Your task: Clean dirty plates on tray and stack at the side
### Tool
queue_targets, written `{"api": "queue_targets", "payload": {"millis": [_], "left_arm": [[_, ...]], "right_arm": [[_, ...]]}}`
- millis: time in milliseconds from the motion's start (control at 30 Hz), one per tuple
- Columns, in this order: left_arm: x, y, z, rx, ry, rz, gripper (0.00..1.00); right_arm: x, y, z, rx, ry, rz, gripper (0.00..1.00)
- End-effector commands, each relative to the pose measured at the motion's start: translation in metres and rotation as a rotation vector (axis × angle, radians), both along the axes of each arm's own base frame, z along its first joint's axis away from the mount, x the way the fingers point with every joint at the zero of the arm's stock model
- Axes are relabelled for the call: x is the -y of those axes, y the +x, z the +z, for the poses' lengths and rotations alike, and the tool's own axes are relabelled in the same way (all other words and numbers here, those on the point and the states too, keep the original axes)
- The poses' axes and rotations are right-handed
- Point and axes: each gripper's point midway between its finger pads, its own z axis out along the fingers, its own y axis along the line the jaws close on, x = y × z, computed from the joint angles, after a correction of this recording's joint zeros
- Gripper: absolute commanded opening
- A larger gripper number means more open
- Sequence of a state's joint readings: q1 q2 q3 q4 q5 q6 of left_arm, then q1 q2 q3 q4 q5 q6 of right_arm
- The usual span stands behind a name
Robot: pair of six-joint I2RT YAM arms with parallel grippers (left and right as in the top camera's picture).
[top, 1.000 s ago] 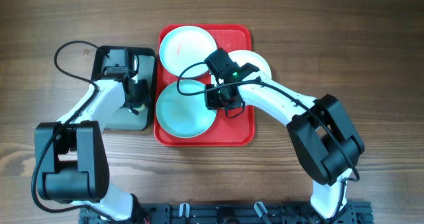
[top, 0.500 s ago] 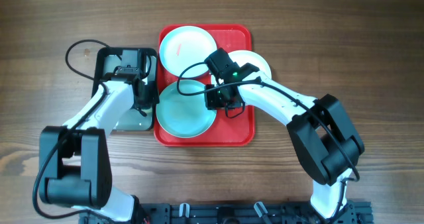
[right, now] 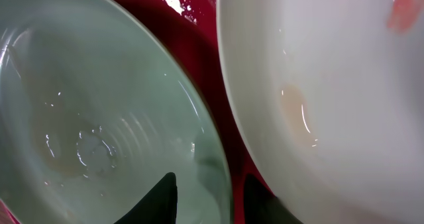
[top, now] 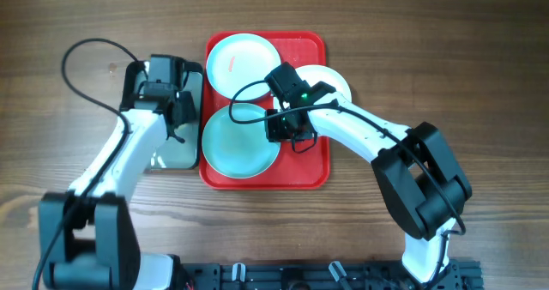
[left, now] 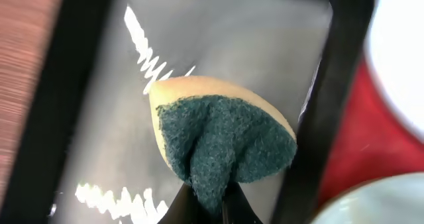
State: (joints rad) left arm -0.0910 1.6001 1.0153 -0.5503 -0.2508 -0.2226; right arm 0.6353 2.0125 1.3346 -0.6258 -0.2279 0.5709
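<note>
On the red tray lie three plates: a pale turquoise one at the front left, a second turquoise one at the back left and a white one at the back right. My right gripper is part open around the front plate's right rim, one finger inside the plate and the other outside over the tray. My left gripper hangs over the metal pan, shut on a yellow sponge with a dark green scouring face.
A neighbouring pale plate with a reddish smear lies close beside the front plate's rim. The pan's black rim stands between the sponge and the tray. Black cables loop over the wood on the left.
My left arm has swung outward and its wrist has shifted toward the far end of the pan, sponge still pinched. The right arm and the plates have not moved.
</note>
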Motion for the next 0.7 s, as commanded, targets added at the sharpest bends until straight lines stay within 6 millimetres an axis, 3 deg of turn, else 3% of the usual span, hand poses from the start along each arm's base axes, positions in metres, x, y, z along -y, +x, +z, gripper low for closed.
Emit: {"api": "queue_targets", "payload": {"millis": [0, 133, 433, 667], "left_arm": [[-0.005, 0.01, 0.065, 0.179, -0.063, 0.135, 0.04], [-0.004, 0.003, 0.085, 0.182, -0.189, 0.136, 0.04], [-0.006, -0.009, 0.099, 0.152, -0.653, 0.119, 0.04], [-0.027, -0.019, 0.102, 0.156, -0.737, 0.172, 0.04]], "right_arm": [[-0.003, -0.003, -0.004, -0.004, -0.001, 0.032, 0.34], [-0.003, -0.005, -0.004, -0.014, 0.004, 0.033, 0.37], [-0.001, -0.014, -0.005, -0.055, -0.001, 0.035, 0.37], [-0.001, -0.015, -0.006, -0.058, -0.001, 0.033, 0.22]]}}
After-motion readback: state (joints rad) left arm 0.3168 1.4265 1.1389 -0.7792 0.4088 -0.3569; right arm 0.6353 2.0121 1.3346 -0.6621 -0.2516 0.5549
